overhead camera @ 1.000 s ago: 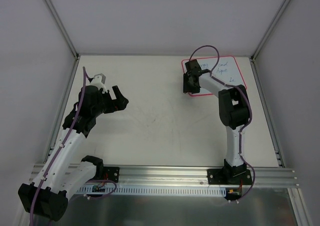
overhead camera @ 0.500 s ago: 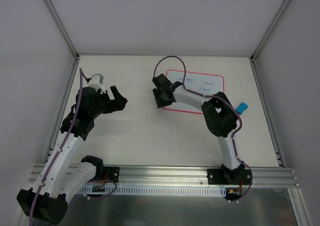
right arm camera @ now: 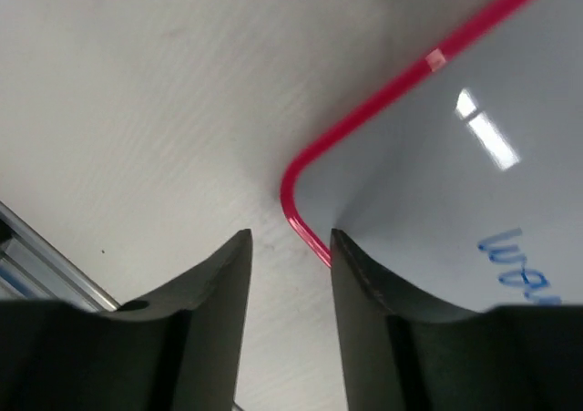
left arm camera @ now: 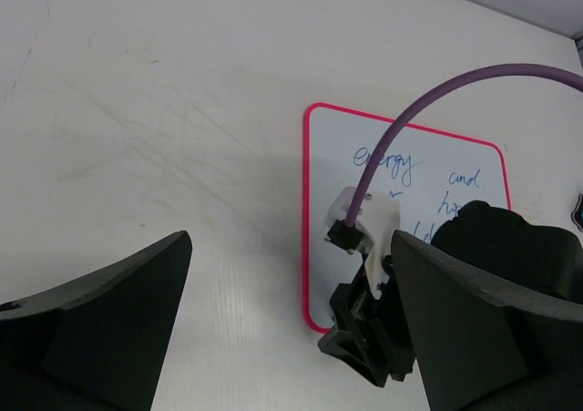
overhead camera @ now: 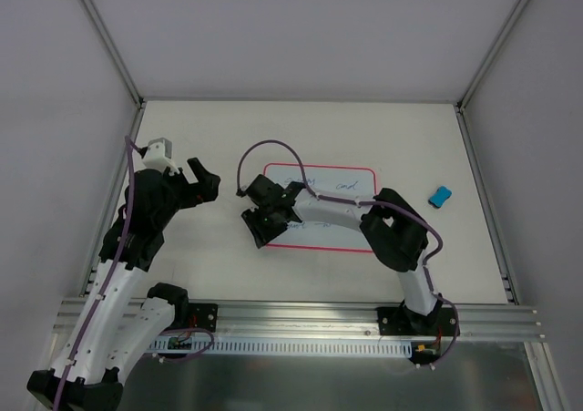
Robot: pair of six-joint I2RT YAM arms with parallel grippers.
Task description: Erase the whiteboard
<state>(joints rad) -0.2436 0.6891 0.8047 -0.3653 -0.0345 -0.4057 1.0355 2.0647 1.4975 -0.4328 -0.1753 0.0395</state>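
Note:
The whiteboard lies flat mid-table, red-bordered, with blue handwriting across most of it. My right gripper is at its near-left corner. In the right wrist view the whiteboard fills the right side. There my right gripper is open by a narrow gap showing bare table and the red border. One of its fingers lies over the board's edge. My left gripper hovers wide open left of the board, holding nothing. Its own view shows the whiteboard and the right gripper ahead.
A small blue eraser block lies on the table right of the board. White walls and metal posts enclose the table on three sides. A purple cable loops above the right wrist.
The whiteboard has slid from the far right corner to the middle of the table, together with my right gripper at its corner. The blue eraser is uncovered. My left arm shifted slightly left.

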